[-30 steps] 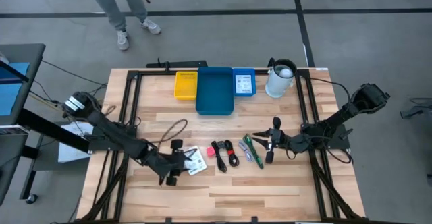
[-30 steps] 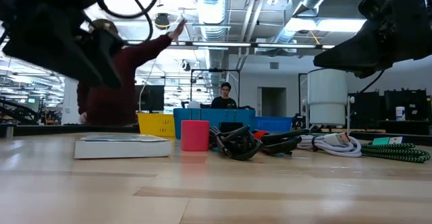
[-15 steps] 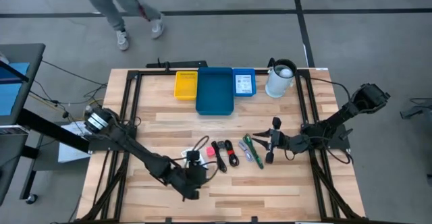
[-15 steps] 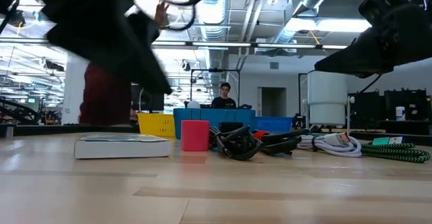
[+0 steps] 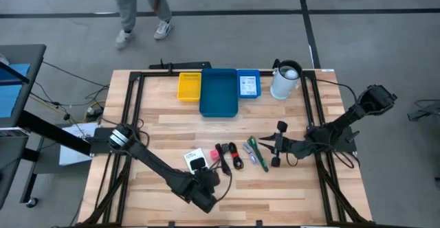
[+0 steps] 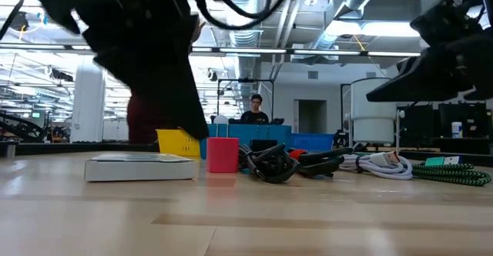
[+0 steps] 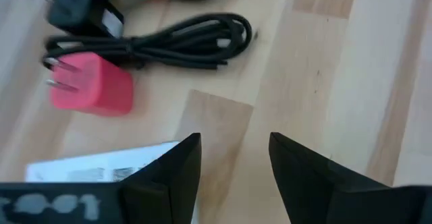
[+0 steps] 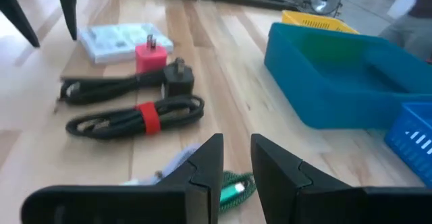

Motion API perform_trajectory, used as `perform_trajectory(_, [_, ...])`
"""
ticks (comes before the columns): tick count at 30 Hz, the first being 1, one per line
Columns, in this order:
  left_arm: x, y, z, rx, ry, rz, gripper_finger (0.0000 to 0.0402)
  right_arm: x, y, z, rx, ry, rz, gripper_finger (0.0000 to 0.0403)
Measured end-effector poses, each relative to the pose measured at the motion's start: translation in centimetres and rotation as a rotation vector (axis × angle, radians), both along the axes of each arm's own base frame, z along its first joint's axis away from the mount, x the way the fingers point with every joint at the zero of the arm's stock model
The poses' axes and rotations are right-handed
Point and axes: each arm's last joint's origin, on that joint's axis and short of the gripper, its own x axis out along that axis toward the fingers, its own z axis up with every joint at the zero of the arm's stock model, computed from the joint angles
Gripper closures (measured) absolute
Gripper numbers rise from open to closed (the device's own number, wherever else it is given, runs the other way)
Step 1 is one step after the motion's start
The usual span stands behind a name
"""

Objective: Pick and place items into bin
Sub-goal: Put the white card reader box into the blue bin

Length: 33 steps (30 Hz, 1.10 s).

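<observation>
1. Since half a second ago the left gripper (image 5: 206, 180) has swung further along the table's front, and now sits just in front of the white packet (image 5: 195, 161) and the pink plug (image 7: 91, 92).
2. Its fingers (image 7: 169, 177) are spread, holding nothing.
3. The right gripper (image 5: 277, 143) hovers beside the green cable (image 5: 256, 151), fingers slightly parted and empty.
4. The black cables (image 5: 229, 157) lie mid-table, well short of the blue bin (image 5: 218, 93).

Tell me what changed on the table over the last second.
The left end effector swept from the left of the flat white printed packet toward the table's front middle, empty and open. The packet, pink-red plug cube and black coiled cables stayed put; the right end effector dipped slightly and tilted.
</observation>
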Motion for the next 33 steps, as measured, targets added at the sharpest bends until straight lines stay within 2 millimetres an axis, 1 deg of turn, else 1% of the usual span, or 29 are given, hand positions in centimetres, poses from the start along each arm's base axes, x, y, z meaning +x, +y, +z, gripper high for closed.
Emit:
perform_trajectory(3, [0.6, -0.4, -0.5, 0.015, 0.039, 0.026, 0.0236, -0.1, 0.1, 0.0, -0.003, 0.004, 0.011, 0.0332])
perform_trajectory(7, [0.9, -0.6, -0.2, 0.031, 0.069, 0.060, 0.0236, -0.3, 0.3, 0.2, -0.017, 0.004, 0.029, 0.0332])
perform_trajectory(11, [0.6, -0.4, -0.2, 0.047, 0.096, 0.092, 0.0236, -0.5, 0.2, 0.3, -0.022, 0.011, 0.029, 0.0332])
perform_trajectory(16, [-0.1, -0.1, -0.3, 0.040, 0.170, 0.123, 0.0236, -0.7, 0.1, 0.5, -0.025, 0.017, 0.029, 0.0332])
perform_trajectory(23, [-0.1, 0.0, -0.3, 0.046, 0.166, 0.132, 0.0236, -0.9, 0.0, 0.9, -0.018, 0.005, 0.028, 0.0332])
perform_trajectory(33, [0.3, 0.8, -0.3, 0.058, 0.186, 0.133, 0.0236, -1.0, -0.1, 0.7, -0.030, 0.027, 0.029, 0.0332])
